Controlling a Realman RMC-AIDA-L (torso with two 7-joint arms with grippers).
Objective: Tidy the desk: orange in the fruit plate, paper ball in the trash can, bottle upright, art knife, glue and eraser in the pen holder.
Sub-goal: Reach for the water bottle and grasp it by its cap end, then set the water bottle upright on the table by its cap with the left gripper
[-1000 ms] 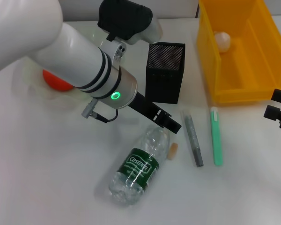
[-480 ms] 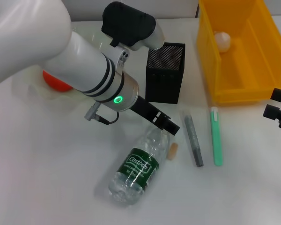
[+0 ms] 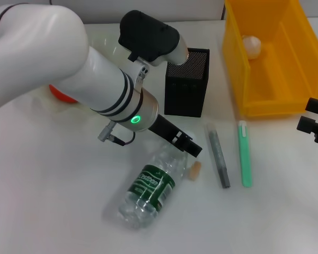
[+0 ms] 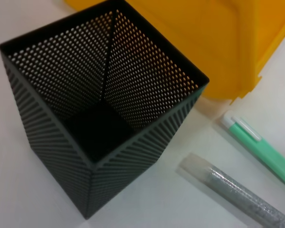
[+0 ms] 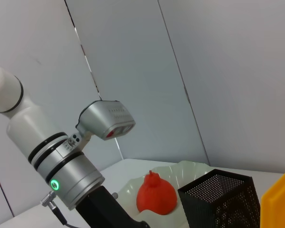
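Note:
The bottle [image 3: 148,189] lies on its side on the desk [image 3: 53,201], cap end hidden under my left gripper [image 3: 189,146], which is shut on its neck. The tan eraser [image 3: 195,169] lies just beside the neck. To its right lie the grey glue [image 3: 218,156] and the green art knife [image 3: 245,153]. Behind them stands the black mesh pen holder [image 3: 186,82], seen empty from above in the left wrist view [image 4: 104,133]. The orange [image 5: 156,194] sits in the fruit plate [image 5: 192,169]. The paper ball [image 3: 251,45] lies in the yellow trash can [image 3: 238,79]. My right gripper [image 3: 314,116] rests open at the right edge.
My bulky left arm [image 3: 95,79] spans the left half of the desk and hides most of the orange [image 3: 59,94] in the head view. The trash can's front edge [image 4: 213,52] stands close to the pen holder, with the art knife [image 4: 256,147] and glue [image 4: 237,190] before it.
My left gripper has come down slightly at the bottle's neck. The bottle has swung with it, its base sliding left. The right arm has stayed put.

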